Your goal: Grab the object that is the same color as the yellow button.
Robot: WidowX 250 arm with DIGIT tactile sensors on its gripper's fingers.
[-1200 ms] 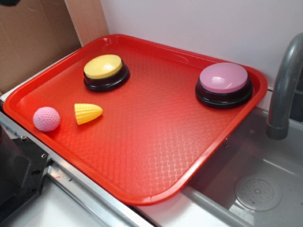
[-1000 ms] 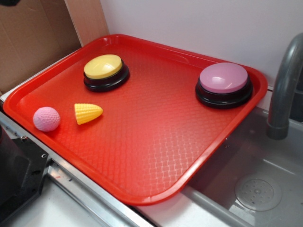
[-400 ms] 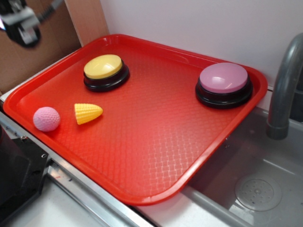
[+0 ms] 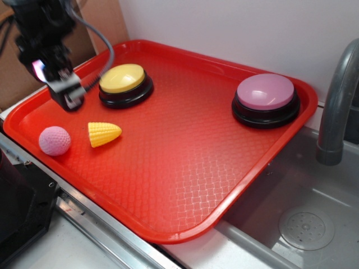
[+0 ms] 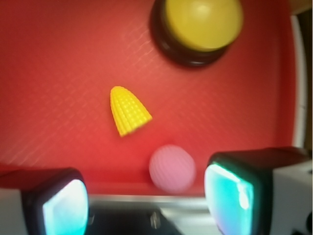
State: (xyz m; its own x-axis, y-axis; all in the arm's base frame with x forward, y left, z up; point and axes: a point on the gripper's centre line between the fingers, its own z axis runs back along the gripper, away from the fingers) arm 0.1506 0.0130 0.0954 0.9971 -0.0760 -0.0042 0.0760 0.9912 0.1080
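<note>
the yellow corn cob (image 4: 104, 134) lies on its side on the red tray (image 4: 185, 185), near the tray's front-left edge, with the pink ball (image 4: 54, 140) just beside its blunt end but apart from it. the yellow button (image 4: 124, 84) sits further back on the same tray, and a pink-topped button (image 4: 265, 100) stands well apart to the right. the tray rests on the counter (image 4: 106, 252) next to a sink (image 4: 305, 224).

the gripper (image 4: 66, 94) hovers above the tray, left of the yellow button and behind the ball, touching nothing. in the wrist view its jaws stand spread wide, empty, with the ball between them and the cob (image 5: 128, 110) further ahead.

the cob looks like hollow moulded plastic, so likely light, stiff and not fragile. its cone shape is the snag: a pinch near the tip would probably squirt it out. the ridged kernel rows should give some bite, so the better hold seems to be across the thick half, jaws square to its long axis. being light, it may skid on the tray if one jaw touches first.
</note>
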